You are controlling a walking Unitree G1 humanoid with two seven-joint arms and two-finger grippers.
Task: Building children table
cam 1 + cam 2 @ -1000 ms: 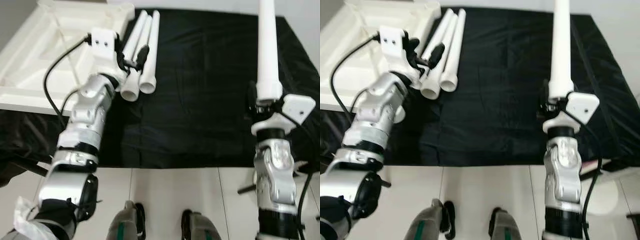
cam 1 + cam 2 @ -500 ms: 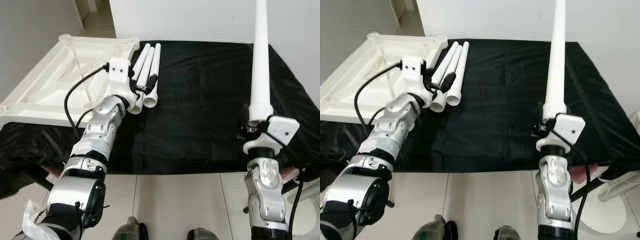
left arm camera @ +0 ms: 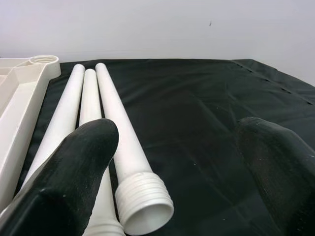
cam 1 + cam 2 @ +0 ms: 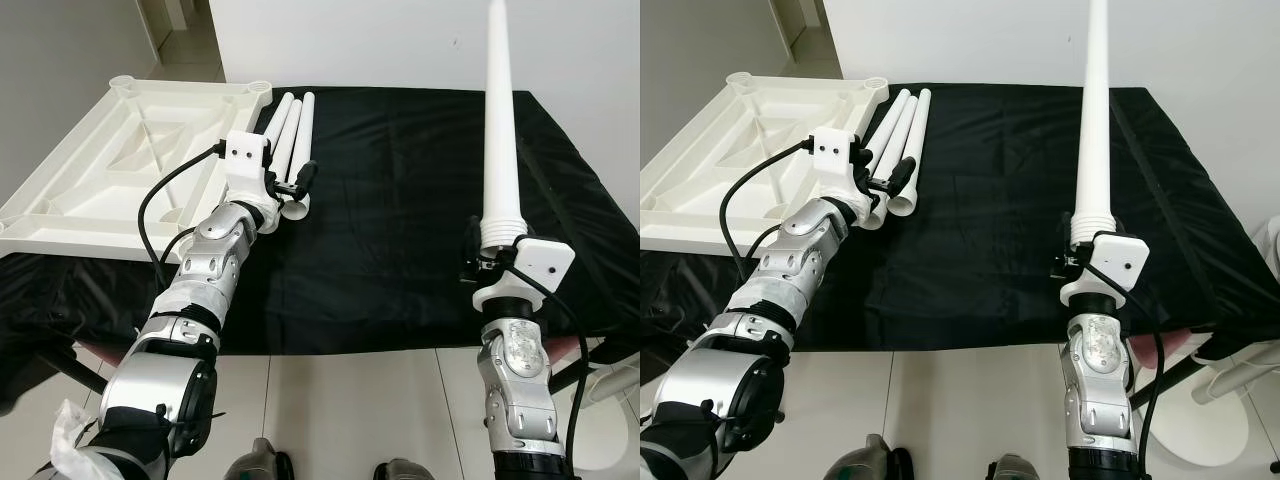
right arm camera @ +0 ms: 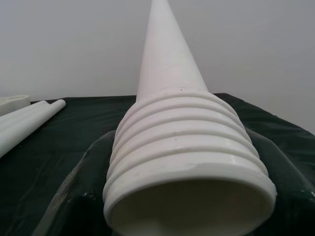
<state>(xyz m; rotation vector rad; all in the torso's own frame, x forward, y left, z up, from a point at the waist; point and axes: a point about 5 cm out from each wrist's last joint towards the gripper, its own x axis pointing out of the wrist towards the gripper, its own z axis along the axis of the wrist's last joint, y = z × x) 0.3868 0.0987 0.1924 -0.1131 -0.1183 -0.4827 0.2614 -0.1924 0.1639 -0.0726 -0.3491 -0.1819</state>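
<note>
A black cloth (image 4: 400,180) covers the whole work surface, and it is the biggest thing in front of the robot. On its far left lies the white tabletop (image 4: 110,170), upside down, ribs and corner sockets facing up, its near edge lying on the cloth.

Next in size is the leg (image 4: 497,130) in the right gripper (image 4: 490,262): long, white, tapered, held nearly level over the cloth's near right part. The fingers are clamped around its threaded end, and the right wrist view looks straight along that thread and the open mouth of the tube (image 5: 187,162).

Beside the tabletop's right edge lie three legs (image 4: 290,150), side by side and touching, threaded ends pointing toward the robot, thin ends toward the wall.

The left gripper (image 4: 285,190) sits right over the near ends of those three. Its fingers (image 3: 74,177) are spread wide with nothing between them; the left wrist view shows the threaded mouth of the rightmost leg in the gap, one finger over the other two legs and the other out over bare cloth.

Down below the cloth's near edge there is pale tiled floor (image 4: 330,400), with the robot's feet at the bottom edge.
</note>
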